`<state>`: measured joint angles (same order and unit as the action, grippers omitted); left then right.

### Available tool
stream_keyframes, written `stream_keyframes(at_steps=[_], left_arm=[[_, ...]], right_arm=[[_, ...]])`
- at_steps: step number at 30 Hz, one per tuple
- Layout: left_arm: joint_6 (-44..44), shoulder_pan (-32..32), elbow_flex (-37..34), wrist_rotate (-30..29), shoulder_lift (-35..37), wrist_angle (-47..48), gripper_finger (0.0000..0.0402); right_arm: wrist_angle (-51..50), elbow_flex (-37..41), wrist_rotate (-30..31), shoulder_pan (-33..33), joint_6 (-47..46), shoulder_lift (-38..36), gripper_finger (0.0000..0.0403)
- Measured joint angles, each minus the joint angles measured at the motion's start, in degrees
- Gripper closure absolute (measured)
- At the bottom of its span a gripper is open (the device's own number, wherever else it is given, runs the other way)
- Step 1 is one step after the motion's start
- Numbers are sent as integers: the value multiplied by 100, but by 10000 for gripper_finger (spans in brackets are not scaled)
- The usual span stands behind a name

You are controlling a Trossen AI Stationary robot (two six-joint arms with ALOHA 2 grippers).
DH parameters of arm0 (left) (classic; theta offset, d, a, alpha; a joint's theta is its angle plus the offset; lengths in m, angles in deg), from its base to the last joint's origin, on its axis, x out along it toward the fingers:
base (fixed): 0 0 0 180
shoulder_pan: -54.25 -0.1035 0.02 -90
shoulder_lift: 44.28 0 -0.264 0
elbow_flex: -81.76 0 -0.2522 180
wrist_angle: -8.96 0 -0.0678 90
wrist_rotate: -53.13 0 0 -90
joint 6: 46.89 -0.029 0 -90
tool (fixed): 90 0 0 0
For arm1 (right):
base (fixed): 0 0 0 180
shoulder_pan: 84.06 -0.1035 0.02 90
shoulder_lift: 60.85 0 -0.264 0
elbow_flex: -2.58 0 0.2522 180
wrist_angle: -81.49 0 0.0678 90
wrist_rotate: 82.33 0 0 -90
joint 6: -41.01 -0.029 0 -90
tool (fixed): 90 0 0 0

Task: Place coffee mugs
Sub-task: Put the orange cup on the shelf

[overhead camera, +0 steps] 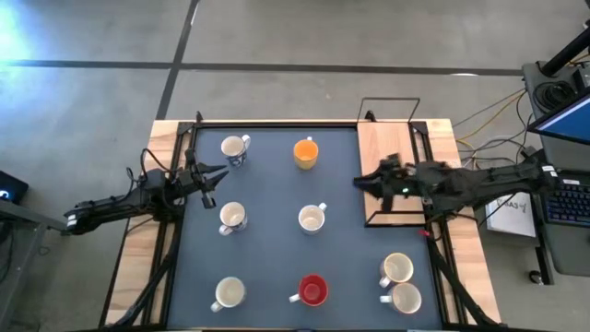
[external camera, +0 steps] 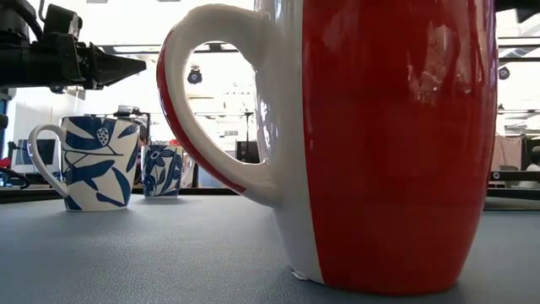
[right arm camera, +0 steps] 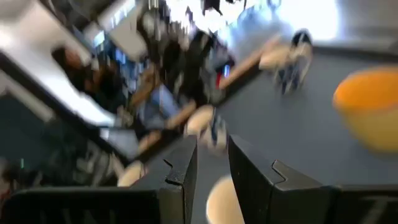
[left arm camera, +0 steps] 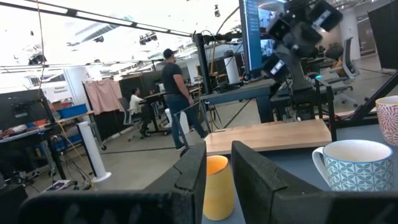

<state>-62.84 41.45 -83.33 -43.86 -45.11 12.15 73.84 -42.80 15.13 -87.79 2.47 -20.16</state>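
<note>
Red mug (overhead camera: 312,290) at front, both grippers empty, apart

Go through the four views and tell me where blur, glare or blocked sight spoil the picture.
High view: sharp, bright glare on the floor at the top left corner. Low view: the red mug fills the picture, glossy with reflections, against a washed-out bright room. Left wrist view: sharp, the orange mug partly hidden behind the left gripper. Right wrist view: smeared by motion blur, mugs and room streaked.

Arms: we see two dark, slim, jointed arms with black cables along them.
Left gripper (overhead camera: 210,188): black, two blocky angular fingers.
Right gripper (overhead camera: 361,182): black, alike.
</note>
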Motion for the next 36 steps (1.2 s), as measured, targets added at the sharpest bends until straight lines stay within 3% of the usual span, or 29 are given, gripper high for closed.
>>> stream_keyframes(at_steps=[5,10,17,26,31,36], left_arm=[[2,0,0,0,-2,2,342],[1,0,0,-2,-2,4,342],[0,0,0,-2,-2,6,342],[2,0,-2,0,0,30,342],[1,0,-2,-2,0,39,342],[1,0,-1,-1,0,42,342]], right_arm=[[-237,-480,-693,2,-281,660,321],[-1630,-1183,-1192,-57,-518,1169,321],[-2781,-2065,-1219,-587,-873,1614,321],[-4180,-2846,-1199,-1658,-2175,2162,321],[-5199,-3022,-1204,-2265,-3120,2505,321],[-5429,-2987,-1394,-2821,-4025,2725,321]])
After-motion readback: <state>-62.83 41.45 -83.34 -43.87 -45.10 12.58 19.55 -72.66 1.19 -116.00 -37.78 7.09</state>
